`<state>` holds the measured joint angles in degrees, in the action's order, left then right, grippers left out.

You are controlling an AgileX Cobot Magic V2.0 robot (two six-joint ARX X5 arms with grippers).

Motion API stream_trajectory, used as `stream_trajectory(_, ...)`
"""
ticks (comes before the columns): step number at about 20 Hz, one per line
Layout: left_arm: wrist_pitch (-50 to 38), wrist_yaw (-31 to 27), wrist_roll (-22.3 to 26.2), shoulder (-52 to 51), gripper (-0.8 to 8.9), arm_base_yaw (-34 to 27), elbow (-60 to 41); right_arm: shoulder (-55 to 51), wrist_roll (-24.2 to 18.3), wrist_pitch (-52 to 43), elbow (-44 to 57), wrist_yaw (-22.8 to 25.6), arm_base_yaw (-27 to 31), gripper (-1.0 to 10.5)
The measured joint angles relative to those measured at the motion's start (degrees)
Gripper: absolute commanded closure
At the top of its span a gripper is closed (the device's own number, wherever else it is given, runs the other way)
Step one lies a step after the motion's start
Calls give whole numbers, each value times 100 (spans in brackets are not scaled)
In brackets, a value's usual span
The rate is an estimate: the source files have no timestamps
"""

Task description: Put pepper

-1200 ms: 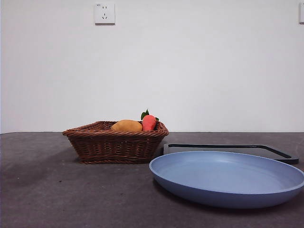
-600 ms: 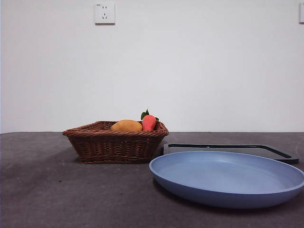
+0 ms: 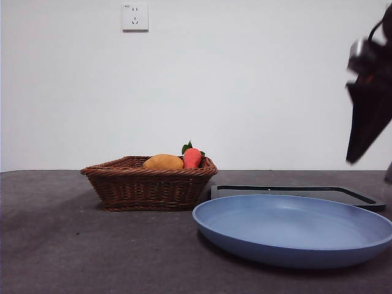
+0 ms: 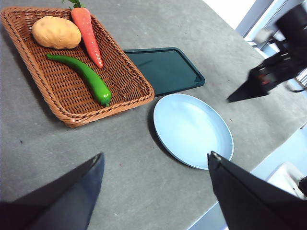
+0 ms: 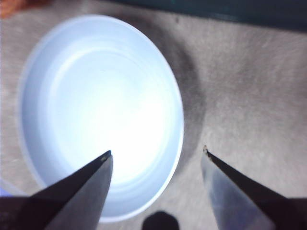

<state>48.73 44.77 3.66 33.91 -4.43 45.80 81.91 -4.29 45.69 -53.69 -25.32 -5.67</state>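
The pepper (image 4: 82, 76), long, glossy and green, lies in the wicker basket (image 4: 110, 108) beside a carrot and an oval fruit. In the front view the basket's wall (image 3: 150, 187) hides the pepper. The blue plate (image 3: 294, 229) is empty, near the front right; it also shows in the left wrist view (image 4: 192, 129) and the right wrist view (image 5: 96, 110). My left gripper (image 4: 156, 155) is open and empty, high above the table and short of the basket. My right gripper (image 5: 157, 150) is open and empty above the plate's edge; it shows at the upper right of the front view (image 3: 367, 116).
A red-orange carrot (image 3: 192, 158) and a yellow-orange fruit (image 3: 163, 162) stick up from the basket. A dark flat tray (image 3: 294, 190) lies behind the plate, next to the basket (image 4: 163, 69). A socket (image 3: 135, 17) is on the wall.
The right arm has come into the front view at the upper right edge, above the plate's right side. The basket, plate and tray have not moved.
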Motion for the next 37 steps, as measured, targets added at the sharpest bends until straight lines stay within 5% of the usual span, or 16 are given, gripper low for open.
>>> stream_trajectory(7, 0, 0, 0, 0, 436, 0, 0, 887, -2, -385, 0, 0, -33, 667)
stream_trajectory(19, 0, -2, -2, 0, 436, 0, 0, 1274, -2, -492, 0, -7, -225, 948)
stream_trajectory(23, -46, -61, -70, 164, 437, 83, 4, 1274, 52, -496, 0, -24, -236, 941)
stream_trajectory(31, -1272, -1502, -769, 1845, 437, 1475, 632, -260, 330, -131, -2, 0, -98, 941)
stream_trajectory(37, -1541, -3209, -977, 4271, 437, 2774, 2013, -2109, 669, 17, -2, 48, 354, 941)
